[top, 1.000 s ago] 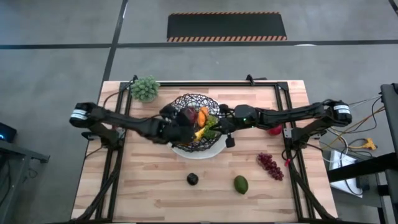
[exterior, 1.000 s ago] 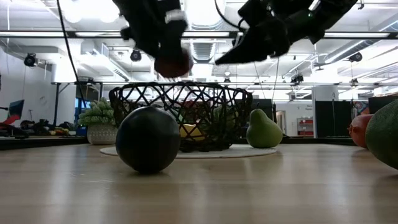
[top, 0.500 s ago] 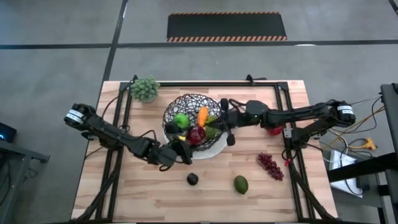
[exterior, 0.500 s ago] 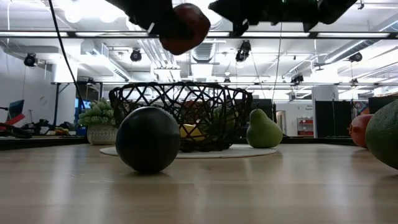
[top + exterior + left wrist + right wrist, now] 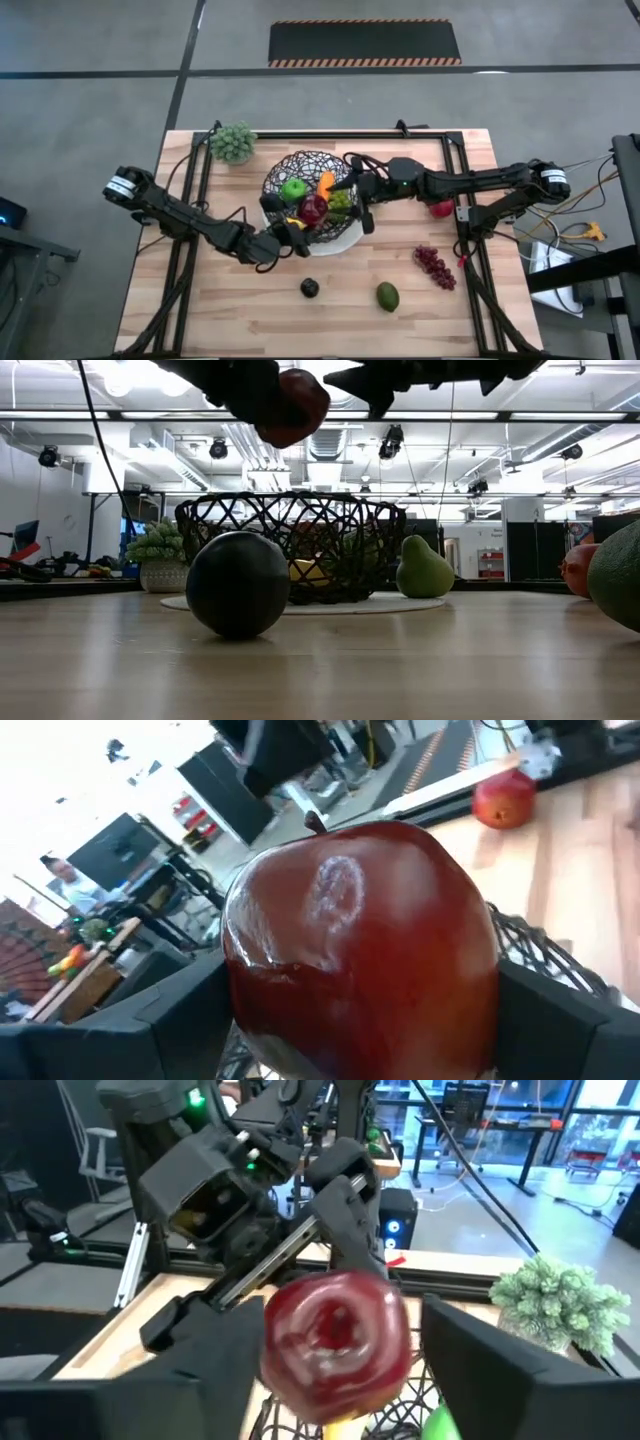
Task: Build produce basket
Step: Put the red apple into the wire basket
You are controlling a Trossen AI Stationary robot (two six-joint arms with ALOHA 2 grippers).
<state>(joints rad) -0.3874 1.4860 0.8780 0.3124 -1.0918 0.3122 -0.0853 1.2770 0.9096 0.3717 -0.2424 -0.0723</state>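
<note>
The basket (image 5: 300,170), black wire mesh, stands on a white plate (image 5: 348,238) and holds a green apple (image 5: 293,190), a carrot (image 5: 326,183) and a banana (image 5: 291,222). My left gripper (image 5: 297,226), at the basket's near side, is shut on a red apple (image 5: 313,210) that hangs above the basket (image 5: 290,545). My right gripper (image 5: 356,193) stands open just right of that apple, facing it with its fingers (image 5: 215,1355) spread. I see no touch. My left gripper pinches the red apple between its two fingers, one on each side of it (image 5: 250,1010). The fingers slant in from the table's near left. The apple (image 5: 297,405) is lifted clear above the basket's rim, stem (image 5: 314,820) up.
On the wood nearer the front lie a dark plum (image 5: 310,288), an avocado (image 5: 387,296) and dark red grapes (image 5: 435,266). Another red fruit (image 5: 440,209) lies under the right arm. A leafy cluster (image 5: 233,142) stands at the far left, and a green pear (image 5: 425,568) beside the basket.
My left gripper has drawn back from over the basket toward the table's near edge and risen, carrying the red apple up above the basket's near rim. My right gripper has also risen and edged left toward the apple.
</note>
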